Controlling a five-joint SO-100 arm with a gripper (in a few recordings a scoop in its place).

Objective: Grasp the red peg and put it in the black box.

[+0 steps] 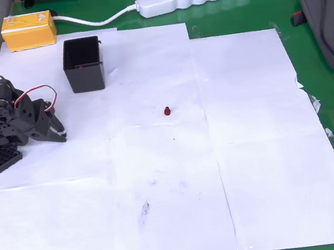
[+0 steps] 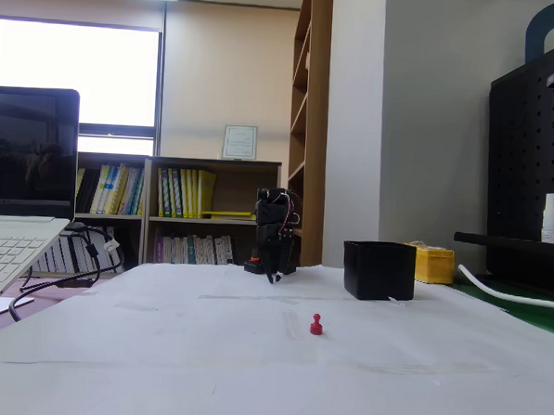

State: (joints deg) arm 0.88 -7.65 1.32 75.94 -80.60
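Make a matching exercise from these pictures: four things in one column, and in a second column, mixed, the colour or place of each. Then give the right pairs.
Things:
1. red peg
2. black box
3. yellow box
4. gripper

Places, in the overhead view:
A. at the top left corner, on the green mat
B. at the left edge, folded back, touching nothing
C. alone on the white paper, near the middle
D. on the white paper, just below and right of the yellow box

Pairs: 1-C, 2-D, 3-A, 4-B

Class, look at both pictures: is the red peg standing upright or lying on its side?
Upright. In the fixed view the red peg stands on the white paper, rounded head on top, wider base below.
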